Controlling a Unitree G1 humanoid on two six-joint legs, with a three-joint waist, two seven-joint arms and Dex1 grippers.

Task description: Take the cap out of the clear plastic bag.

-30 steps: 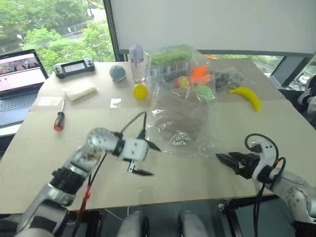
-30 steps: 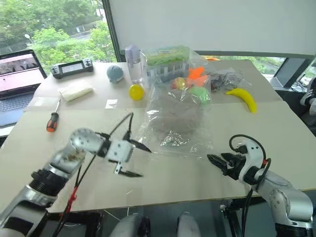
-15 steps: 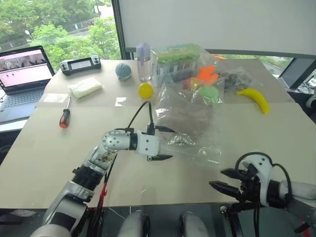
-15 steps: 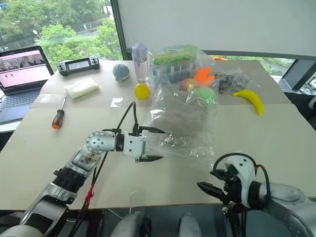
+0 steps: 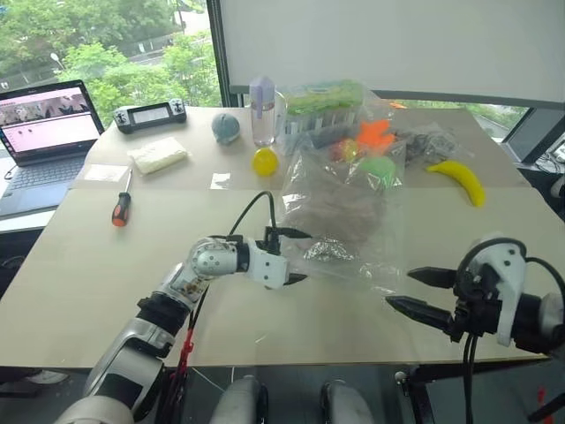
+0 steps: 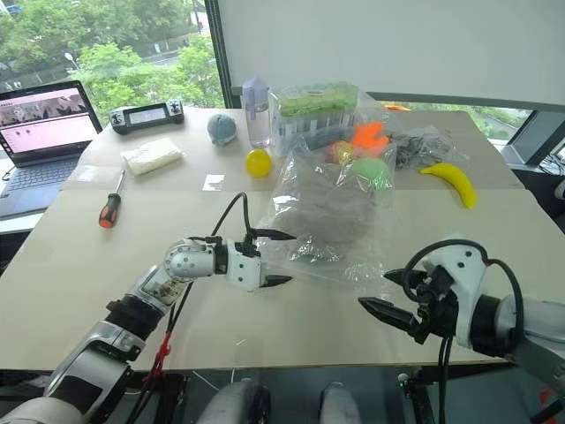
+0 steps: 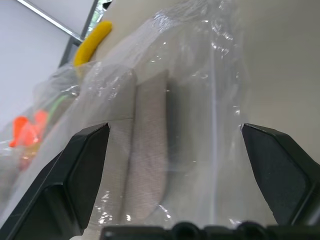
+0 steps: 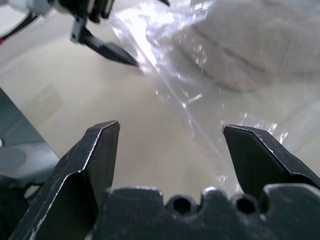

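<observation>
My left gripper [image 5: 294, 256] gapes wide at the clear plastic bag's [image 5: 349, 231] near edge, the cap [image 5: 340, 212] inside; my right gripper [image 5: 417, 291], jaws spread, hovers over bare table [image 5: 88, 265].

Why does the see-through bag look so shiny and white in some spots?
Left eye view: window daylight glints off the wrinkled clear plastic bag, hazing the cap inside. Right wrist view: a bright white glare streak runs along the bag's edge. Left wrist view: small sparkles.

A red-handled screwdriver [image 5: 121, 207], a yellow ball [image 5: 264, 161] and a yellow banana [image 5: 460, 177] lie on the beige desk [image 5: 88, 274], an open laptop beside it.
</observation>
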